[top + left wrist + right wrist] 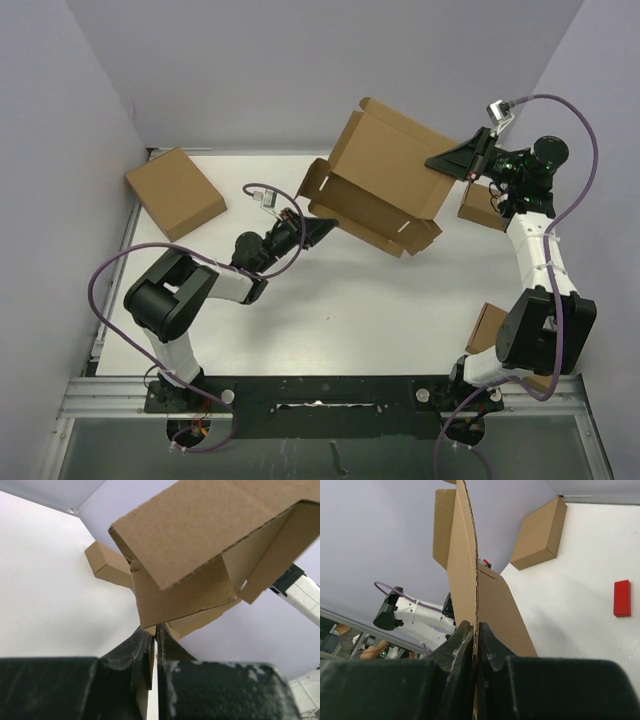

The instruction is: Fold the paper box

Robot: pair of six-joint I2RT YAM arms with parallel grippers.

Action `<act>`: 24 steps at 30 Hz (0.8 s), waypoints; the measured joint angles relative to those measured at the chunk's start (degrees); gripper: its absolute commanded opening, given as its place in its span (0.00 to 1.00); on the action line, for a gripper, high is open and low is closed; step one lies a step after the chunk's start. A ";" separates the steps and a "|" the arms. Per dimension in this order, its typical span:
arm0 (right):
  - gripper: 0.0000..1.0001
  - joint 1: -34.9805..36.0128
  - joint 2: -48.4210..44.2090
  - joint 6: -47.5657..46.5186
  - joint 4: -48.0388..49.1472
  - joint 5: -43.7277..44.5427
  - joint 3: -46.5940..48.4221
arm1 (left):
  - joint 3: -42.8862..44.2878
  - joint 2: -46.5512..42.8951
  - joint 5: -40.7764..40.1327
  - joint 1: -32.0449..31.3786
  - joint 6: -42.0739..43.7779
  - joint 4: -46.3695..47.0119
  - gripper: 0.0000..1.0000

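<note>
Up in the air over the counter, the paper box hangs between my two grippers and touches nothing below it. My left gripper is squeezed tight on a thin flap at the low, near-left corner of the box. My right gripper is squeezed tight on the edge at the far-right side. So the box lies to the right of my left gripper and to the left of my right one, and its long side runs on a slant from one to the other. Both grippers touch it, so neither arm is nearer. The box is open and only partly folded, with flaps sticking out at the top and at the near-right corner. I think the next fold has to turn around the line between my two grips. From my left wrist I see the card from below, and the big panel hides what is above it. From my right wrist the held edge is like a thin line, and the card's faces show at a slant beside it. From above I cannot see how much card each gripper has. A flat folded box lies well apart at the far left, and a small red block sits on the counter.
</note>
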 measured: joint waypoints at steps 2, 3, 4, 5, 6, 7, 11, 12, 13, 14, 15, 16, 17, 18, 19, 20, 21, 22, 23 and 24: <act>0.00 0.94 -0.11 -2.60 -3.21 0.00 -0.74 | 0.00 0.61 -0.46 0.42 -0.42 -0.07 0.01; 0.00 1.36 -0.17 -3.91 -4.68 0.00 -1.11 | 0.00 1.05 -0.59 0.57 -0.57 -0.11 0.01; 0.00 1.73 -0.22 -5.27 -6.12 0.00 -1.42 | 0.00 1.64 -0.74 0.68 -0.79 -0.33 0.01; 0.00 1.97 -0.26 -6.36 -7.28 0.04 -1.70 | -0.02 2.14 -0.79 0.74 -1.03 -0.59 0.02; 0.00 2.25 -0.26 -7.67 -8.66 0.07 -2.01 | -0.09 2.58 -0.79 0.79 -1.22 -0.74 0.05; 0.00 2.45 -0.26 -8.83 -9.97 0.11 -2.16 | -0.17 2.95 -0.79 0.85 -1.53 -1.01 0.12; 0.00 2.40 -0.26 -11.65 -12.33 0.98 -2.47 | -0.55 3.96 0.44 1.40 -2.58 -1.16 0.40; 0.00 2.10 -0.26 -11.87 -12.31 1.27 -2.47 | -1.07 4.13 0.96 1.55 -3.15 -0.98 0.47; 0.00 1.95 -0.26 -12.07 -12.17 1.42 -2.47 | -1.84 4.24 1.31 1.81 -3.63 -0.79 0.50; 0.00 1.70 -0.26 -12.15 -12.04 1.49 -2.47 | -3.13 4.31 1.64 2.32 -4.31 -0.57 0.53; 0.00 1.31 -0.24 -12.28 -11.96 1.49 -2.47 | -4.57 4.31 1.97 3.02 -4.92 -0.39 0.55; 0.00 0.90 -0.24 -12.48 -11.85 1.60 -2.47 | -6.01 4.31 2.14 3.78 -5.25 -0.28 0.56; 0.00 0.50 -0.22 -12.70 -11.67 1.66 -2.58 | -7.65 4.31 2.27 4.72 -5.75 -0.15 0.57; 0.00 0.26 -0.22 -12.85 -11.61 1.68 -2.71 | -9.51 4.26 2.29 5.68 -6.05 -0.04 0.58; 0.00 0.15 -0.20 -13.16 -11.45 1.75 -2.95 | -11.52 4.15 2.29 6.60 -6.23 -0.04 0.59; 0.00 -0.13 -0.11 -13.35 -11.28 1.88 -3.30 | -13.44 3.89 2.27 7.34 -6.32 -0.17 0.59; 0.00 -0.20 0.04 -13.62 -11.19 2.05 -3.54 | -15.28 3.37 2.25 7.82 -6.45 -0.52 0.59; 0.00 -0.20 0.26 -14.10 -11.19 2.27 -3.87 | -16.94 2.34 2.27 8.09 -6.54 -1.40 0.59; 0.00 -0.20 0.52 -14.51 -11.21 2.38 -4.13 | -18.49 0.68 2.32 8.13 -6.67 -2.47 0.59; 0.00 -0.20 0.72 -14.88 -11.21 2.56 -4.50 | -19.41 -1.25 2.34 8.13 -6.86 -3.74 0.60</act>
